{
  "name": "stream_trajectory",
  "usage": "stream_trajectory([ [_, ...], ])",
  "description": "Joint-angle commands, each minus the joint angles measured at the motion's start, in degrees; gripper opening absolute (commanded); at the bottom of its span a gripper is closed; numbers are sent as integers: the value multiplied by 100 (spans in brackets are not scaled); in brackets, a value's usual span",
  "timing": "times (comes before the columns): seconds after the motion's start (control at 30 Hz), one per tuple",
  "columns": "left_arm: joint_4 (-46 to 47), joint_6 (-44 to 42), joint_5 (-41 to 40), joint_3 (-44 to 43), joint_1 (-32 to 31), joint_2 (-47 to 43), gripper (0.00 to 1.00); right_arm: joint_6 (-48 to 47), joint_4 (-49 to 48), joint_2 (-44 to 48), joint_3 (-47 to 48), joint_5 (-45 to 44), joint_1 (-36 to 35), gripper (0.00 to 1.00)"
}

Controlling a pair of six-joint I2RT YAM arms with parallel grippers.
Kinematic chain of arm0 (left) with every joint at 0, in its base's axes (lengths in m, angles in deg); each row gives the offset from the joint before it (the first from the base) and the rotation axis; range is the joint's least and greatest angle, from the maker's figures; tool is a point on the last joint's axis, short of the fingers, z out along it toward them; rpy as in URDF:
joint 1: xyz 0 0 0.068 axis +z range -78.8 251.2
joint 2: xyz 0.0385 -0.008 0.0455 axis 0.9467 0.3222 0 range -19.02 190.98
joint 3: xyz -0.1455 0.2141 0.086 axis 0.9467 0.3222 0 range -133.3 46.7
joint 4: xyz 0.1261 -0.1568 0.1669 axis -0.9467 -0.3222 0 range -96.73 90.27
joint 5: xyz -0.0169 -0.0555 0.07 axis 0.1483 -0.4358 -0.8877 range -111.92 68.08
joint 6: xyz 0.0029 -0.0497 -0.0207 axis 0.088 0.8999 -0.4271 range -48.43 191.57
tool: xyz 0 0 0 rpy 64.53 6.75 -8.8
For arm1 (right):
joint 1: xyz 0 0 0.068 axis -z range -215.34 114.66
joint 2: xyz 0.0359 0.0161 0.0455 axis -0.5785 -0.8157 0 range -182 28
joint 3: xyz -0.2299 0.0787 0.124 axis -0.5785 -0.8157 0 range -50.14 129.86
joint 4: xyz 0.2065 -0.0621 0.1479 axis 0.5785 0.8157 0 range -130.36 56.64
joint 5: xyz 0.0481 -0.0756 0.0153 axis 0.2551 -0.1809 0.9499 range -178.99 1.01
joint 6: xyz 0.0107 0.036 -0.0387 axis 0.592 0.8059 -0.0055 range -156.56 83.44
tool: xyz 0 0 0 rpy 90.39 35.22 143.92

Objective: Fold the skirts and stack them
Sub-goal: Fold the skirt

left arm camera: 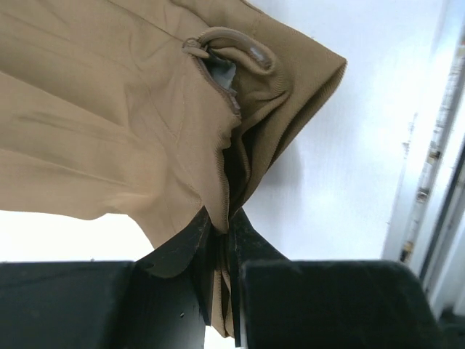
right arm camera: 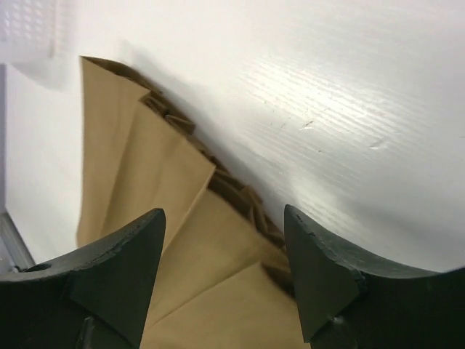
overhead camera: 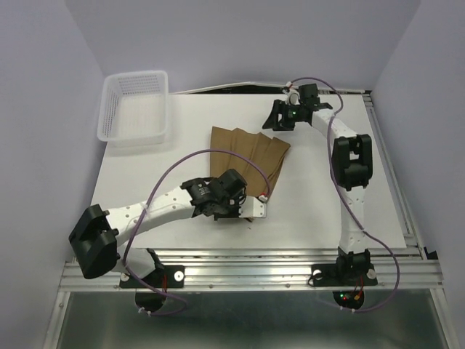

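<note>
One tan pleated skirt (overhead camera: 247, 154) lies spread on the white table (overhead camera: 320, 203), its hem toward the far side and its waistband toward the near side. My left gripper (overhead camera: 245, 207) is shut on the skirt's near waistband end. In the left wrist view the cloth (left arm camera: 109, 109) is pinched between the closed jaws of the left gripper (left arm camera: 227, 229). My right gripper (overhead camera: 276, 122) is open and empty, just above the skirt's far right corner. In the right wrist view the pleated hem (right arm camera: 145, 189) lies between and below the spread fingers of the right gripper (right arm camera: 224, 222). It does not touch them.
A white plastic mesh basket (overhead camera: 136, 107) stands at the far left corner of the table. A metal rail (overhead camera: 254, 265) runs along the near edge by the arm bases. Pale walls close in on the left, back and right.
</note>
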Motion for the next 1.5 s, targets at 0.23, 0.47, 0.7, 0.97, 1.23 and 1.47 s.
stream_trajectory([
  [0.23,-1623,80,621,-1058,-224,-173,13,-883,209,-500,-91,241,-980,48],
  [0.47,-1905,-166,427,-1918,-224,204,13,-1200,62,-132,-1320,672,-1358,29],
  [0.7,-1914,-500,156,-2429,-163,644,13,-1113,-115,158,-2076,962,-1535,24],
  [0.97,-1615,-817,-91,-2754,241,1180,14,-831,-598,660,-2869,1455,-1842,23],
  [1.23,-1308,-1124,-187,-3177,637,1769,16,-524,-818,748,-3036,1727,-1957,23],
  [1.47,-570,-1388,-302,-2879,900,2094,16,-216,-1134,818,-3221,1947,-1957,22],
])
